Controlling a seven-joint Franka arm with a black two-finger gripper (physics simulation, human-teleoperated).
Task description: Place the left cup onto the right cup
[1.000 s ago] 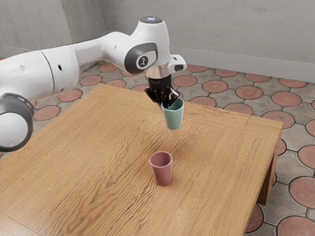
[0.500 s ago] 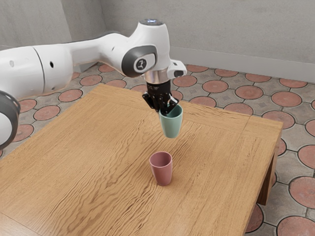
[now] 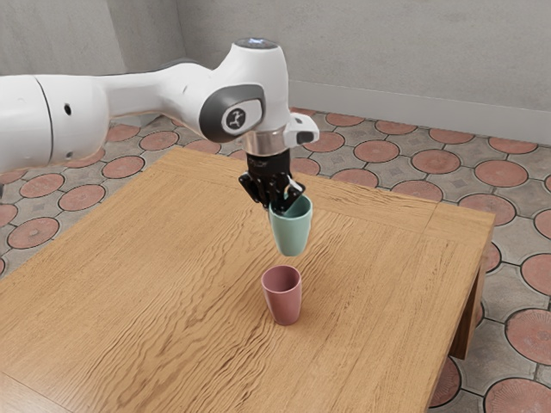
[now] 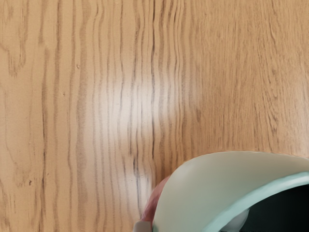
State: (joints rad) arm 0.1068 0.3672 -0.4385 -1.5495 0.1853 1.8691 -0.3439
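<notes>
**Centre first, then lower**

The pink cup (image 3: 282, 294) stands upright and open-mouthed on the bench (image 3: 129, 284), and everything here is placed from it. Above the pink cup, clear of its rim and not touching it, hangs the teal cup (image 3: 291, 229). It is carried mouth up and leans slightly off vertical. Over that, the hand (image 3: 280, 200) pinches the teal cup's rim wall, with one finger seemingly inside the mouth and the other outside. Behind and above, the arm (image 3: 172, 95) reaches in from the exterior view's left.

The step in hand looks like the last alignment before the descent. In the wrist view, a sliver of the pink cup peeks out past the teal cup's edge. That suggests the teal cup's base is not yet squarely over the pink cup's mouth.

- Shift sideways while there is clearance above the pink cup, rather than correcting on the way down.
- Descend slowly and straight. With the lean, the base could catch the pink cup's rim and tip it.
- Release only once the teal cup is seated in or on the pink cup.
</notes>
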